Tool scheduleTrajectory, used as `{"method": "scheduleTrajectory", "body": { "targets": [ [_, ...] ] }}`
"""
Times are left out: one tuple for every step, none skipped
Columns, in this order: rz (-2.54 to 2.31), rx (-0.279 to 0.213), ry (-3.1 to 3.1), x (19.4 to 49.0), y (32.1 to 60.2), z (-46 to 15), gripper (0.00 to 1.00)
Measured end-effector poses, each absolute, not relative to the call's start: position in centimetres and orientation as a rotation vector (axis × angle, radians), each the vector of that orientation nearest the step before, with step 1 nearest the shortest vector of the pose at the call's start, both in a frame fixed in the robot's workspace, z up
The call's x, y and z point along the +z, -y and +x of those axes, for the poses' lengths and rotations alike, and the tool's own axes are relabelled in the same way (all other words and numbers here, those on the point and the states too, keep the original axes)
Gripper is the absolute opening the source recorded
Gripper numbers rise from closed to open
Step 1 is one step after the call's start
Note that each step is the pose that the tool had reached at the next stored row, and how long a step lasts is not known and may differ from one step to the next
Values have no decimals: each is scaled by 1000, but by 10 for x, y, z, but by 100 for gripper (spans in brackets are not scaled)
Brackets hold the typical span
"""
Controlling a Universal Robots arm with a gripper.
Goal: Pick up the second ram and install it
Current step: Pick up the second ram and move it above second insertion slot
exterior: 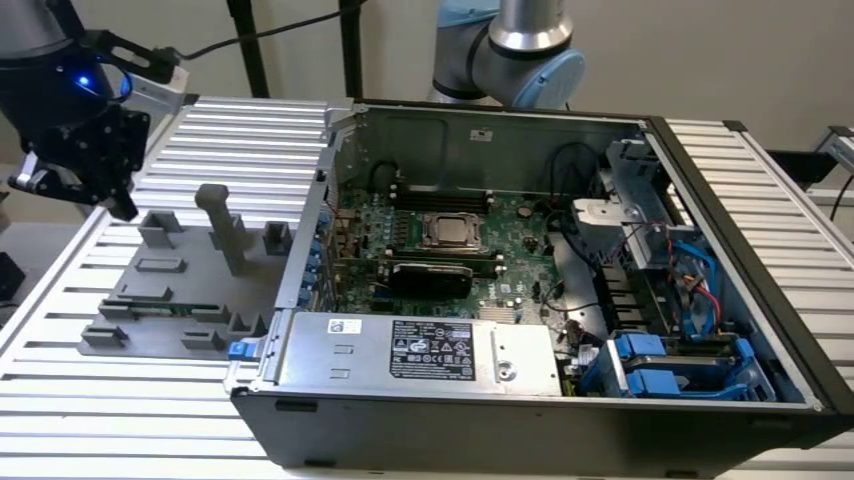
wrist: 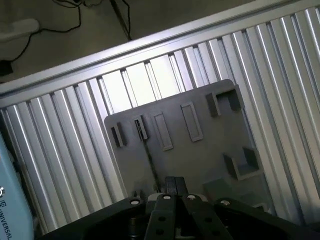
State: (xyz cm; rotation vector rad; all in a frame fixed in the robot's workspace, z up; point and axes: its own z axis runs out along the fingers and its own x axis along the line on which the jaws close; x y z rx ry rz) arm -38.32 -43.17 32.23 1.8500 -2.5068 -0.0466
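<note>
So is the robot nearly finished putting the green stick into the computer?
Not nearly. The second ram sits in the gray fixture plate, outside the computer case, so nothing looks done yet. The gripper hangs over that plate, with no stick in it that I can see. Picking the stick up and pushing it into a memory slot on the motherboard are both not yet done.

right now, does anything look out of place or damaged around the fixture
Nothing stands out. The slim dark-green ram stick sits in the gray plastic fixture plate, the black end effector hangs above the plate, and nothing looks spilled or broken.
</note>
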Motion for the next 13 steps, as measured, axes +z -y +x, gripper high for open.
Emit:
{"method": "scheduleTrajectory", "body": {
  "targets": [
    [1869,-46,2493,322,432,-383,11],
    [1885,-46,2480,321,432,-383,11],
    [1902,-46,2467,320,432,-383,11],
    [1915,-45,2456,320,432,-383,11],
    [1927,-45,2447,319,432,-383,11],
    [1938,-45,2439,318,432,-383,11],
    [1947,-45,2431,317,432,-383,11],
    [1956,-45,2424,317,433,-383,11],
    [1963,-45,2418,316,433,-383,11],
    [1968,-45,2413,315,434,-383,11],
    [1973,-44,2409,314,435,-383,11],
    [1979,-44,2405,313,436,-383,11],
    [1984,-44,2401,312,437,-383,11]
  ]
}}
